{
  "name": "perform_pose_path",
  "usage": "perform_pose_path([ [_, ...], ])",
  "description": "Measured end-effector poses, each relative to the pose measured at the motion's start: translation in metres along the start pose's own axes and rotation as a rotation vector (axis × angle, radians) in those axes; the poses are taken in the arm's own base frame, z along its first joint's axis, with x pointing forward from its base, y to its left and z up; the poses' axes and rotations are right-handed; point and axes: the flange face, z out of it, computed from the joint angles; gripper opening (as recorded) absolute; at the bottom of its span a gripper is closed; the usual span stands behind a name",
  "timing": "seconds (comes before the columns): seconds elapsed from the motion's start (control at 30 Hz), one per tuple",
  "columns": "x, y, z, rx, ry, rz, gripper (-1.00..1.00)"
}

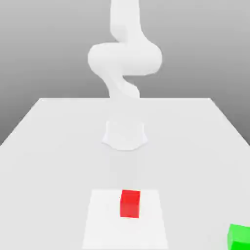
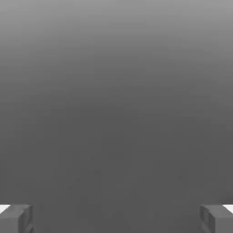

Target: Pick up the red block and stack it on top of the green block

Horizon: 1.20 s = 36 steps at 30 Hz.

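A pale bench point(image 1: 58, 166) spans the middle and lower frame in the exterior view. A white square patch point(image 1: 105, 234) lies on it, lower centre. Grey backdrop point(image 1: 44, 44) above.

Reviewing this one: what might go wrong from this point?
The green block is cut off by the exterior view's edge, so stacking there may be hard to check from that side. The open gripper has neither block between its fingers; if it closes off-centre on the red block, it could nudge or twist it.
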Motion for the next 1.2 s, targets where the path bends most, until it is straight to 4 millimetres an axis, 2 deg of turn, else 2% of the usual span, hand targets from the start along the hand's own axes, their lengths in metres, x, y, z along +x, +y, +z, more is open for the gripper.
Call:
perform_pose_path([
  [0.13, -0.021, 0.023, 0.104, -0.096, -0.125, 0.032, 0.00],
  [0.27, -0.059, 0.057, 0.192, -0.202, -0.231, 0.056, 0.00],
  [0.4, -0.106, 0.101, 0.262, -0.316, -0.322, 0.075, 0.00],
  [0.53, -0.159, 0.154, 0.313, -0.440, -0.397, 0.087, 0.00],
  [0.63, -0.197, 0.196, 0.339, -0.531, -0.440, 0.092, 0.00],
  [0.83, -0.229, 0.232, 0.384, -0.557, -0.452, 0.091, 0.00],
  [0.87, -0.233, 0.237, 0.390, -0.557, -0.452, 0.092, -1.00],
  [1.07, -0.236, 0.239, 0.393, -0.557, -0.452, 0.092, -1.00],
  [1.2, -0.223, 0.226, 0.374, -0.557, -0.451, 0.091, -1.00],
])
